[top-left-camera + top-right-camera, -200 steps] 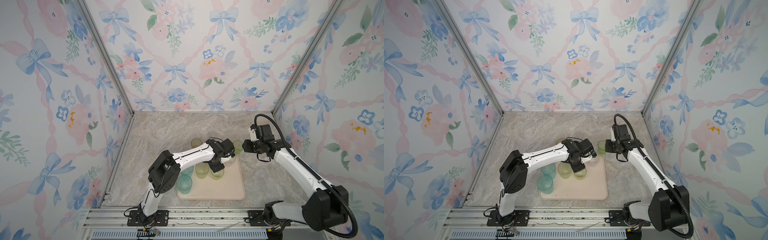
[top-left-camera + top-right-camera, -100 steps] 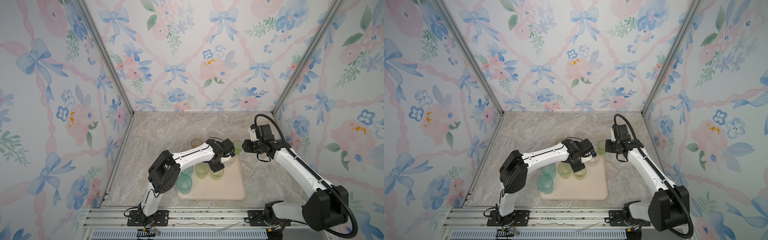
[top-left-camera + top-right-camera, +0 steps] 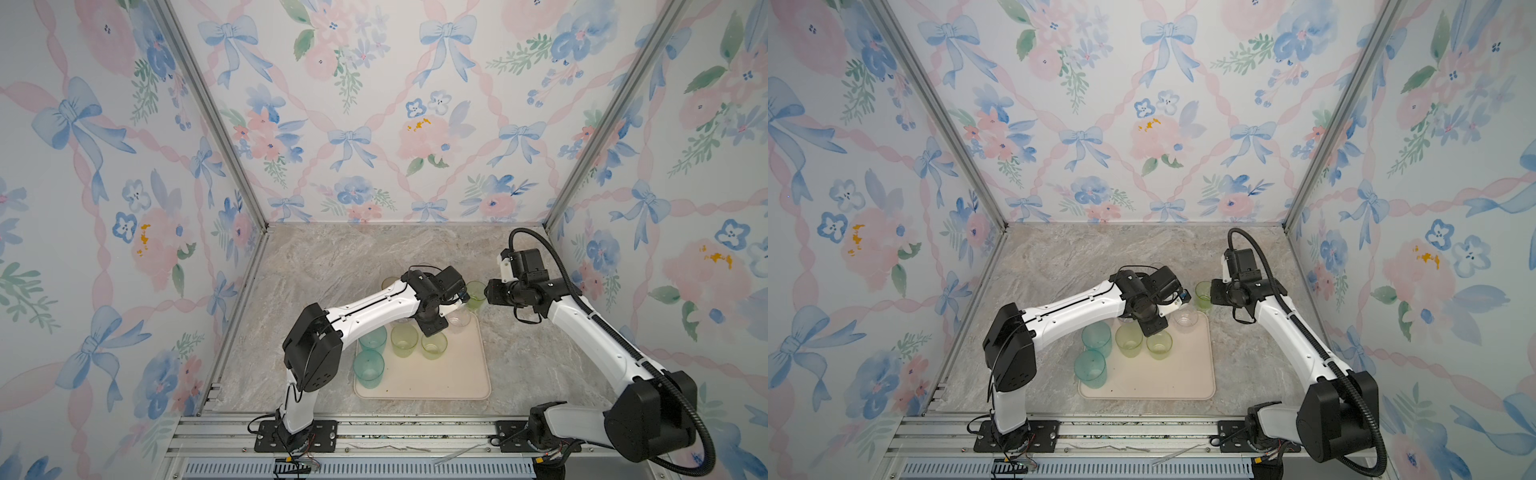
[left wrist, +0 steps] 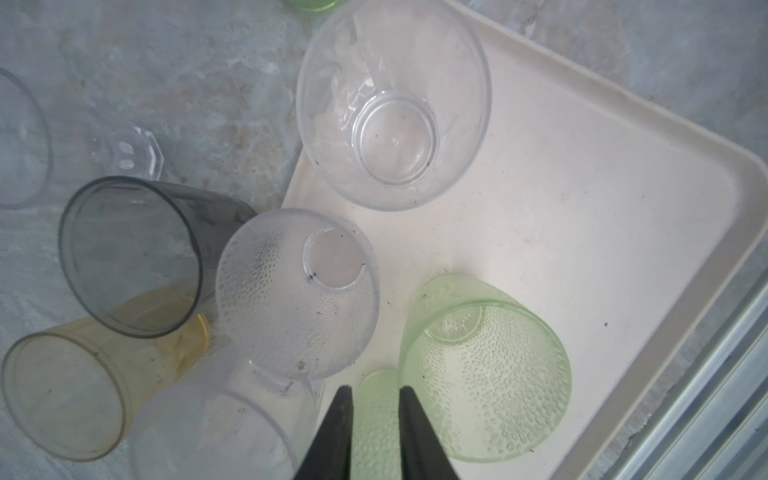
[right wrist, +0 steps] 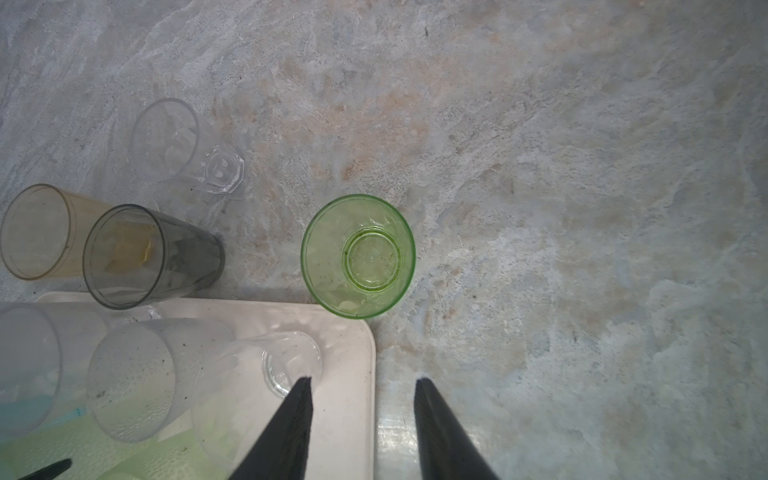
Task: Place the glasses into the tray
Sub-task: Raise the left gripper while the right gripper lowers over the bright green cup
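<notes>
Partway through: the tray (image 3: 449,382), lower middle of both top views, holds several glasses (image 3: 403,338). A green glass (image 3: 475,291) stands on the table (image 3: 332,266) just off its upper right corner (an amber glass (image 4: 62,395) and a grey glass (image 4: 133,257) wait nearby). The left gripper (image 4: 375,390) is barely parted and empty. The right gripper (image 5: 363,379), half open and empty, faces the green glass; next it should advance, close and lift it over the rim.
</notes>
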